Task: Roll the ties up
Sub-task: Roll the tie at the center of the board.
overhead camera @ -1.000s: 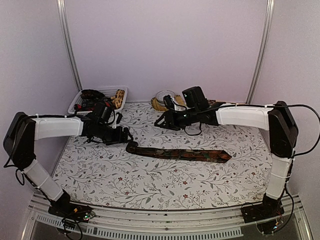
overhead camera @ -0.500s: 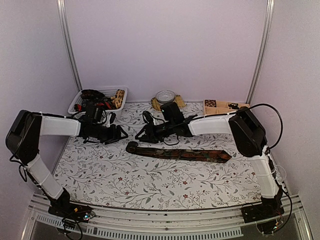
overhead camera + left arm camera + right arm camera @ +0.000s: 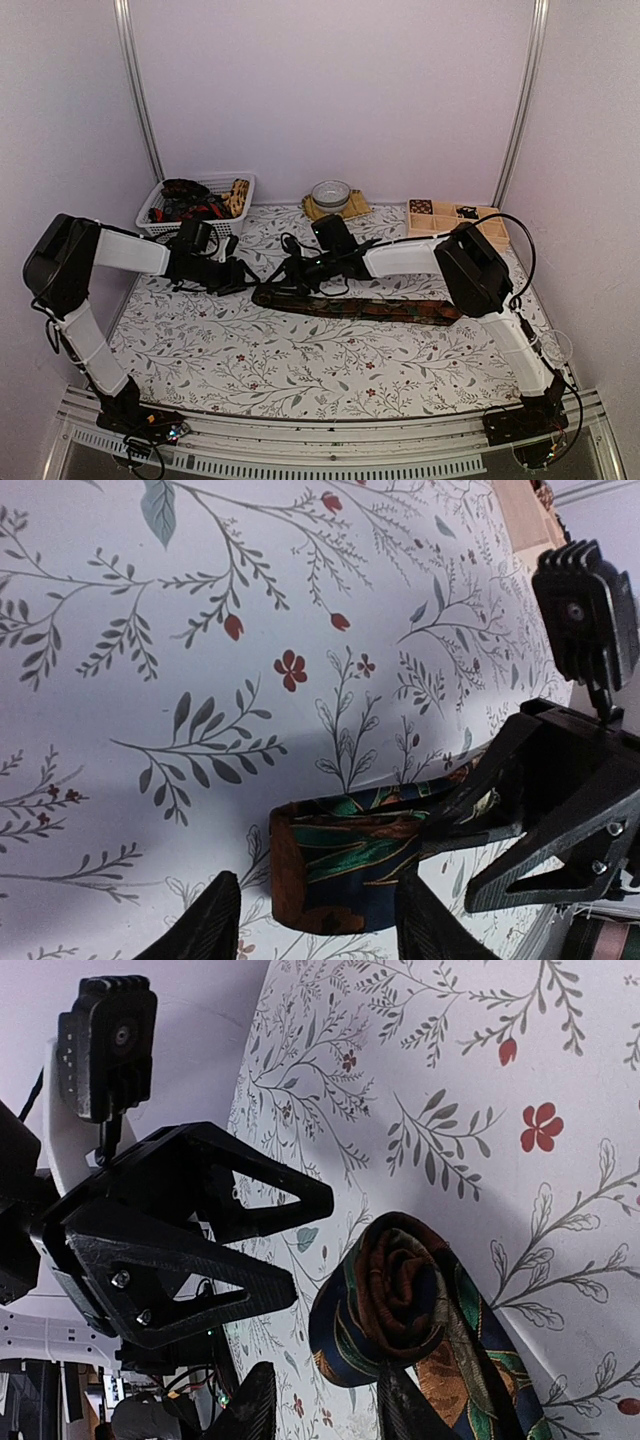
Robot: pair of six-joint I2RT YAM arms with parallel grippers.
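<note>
One dark tie (image 3: 370, 308) with a red-brown and green pattern lies stretched across the table, its left end curled into a small roll (image 3: 340, 865). My left gripper (image 3: 243, 274) reaches that roll from the left. In the left wrist view it (image 3: 320, 925) stands open, a finger on each side of the roll. My right gripper (image 3: 285, 278) comes at the same end from the right. Seen from the right wrist, the roll (image 3: 400, 1295) sits partly between the jaws of this gripper (image 3: 330, 1410), touching one finger, with a gap to the other.
A white basket (image 3: 245, 182) holding more ties stands at the back left. At back centre a bowl (image 3: 330, 192) rests on a yellow cloth, and a wooden compartment box (image 3: 450, 215) is at the back right. Both grippers' fingers crowd close together at the roll.
The right arm swung left and down from the back centre to the tie's left end. The left gripper slid right toward the same end and its jaws narrowed. The tie stayed put.
</note>
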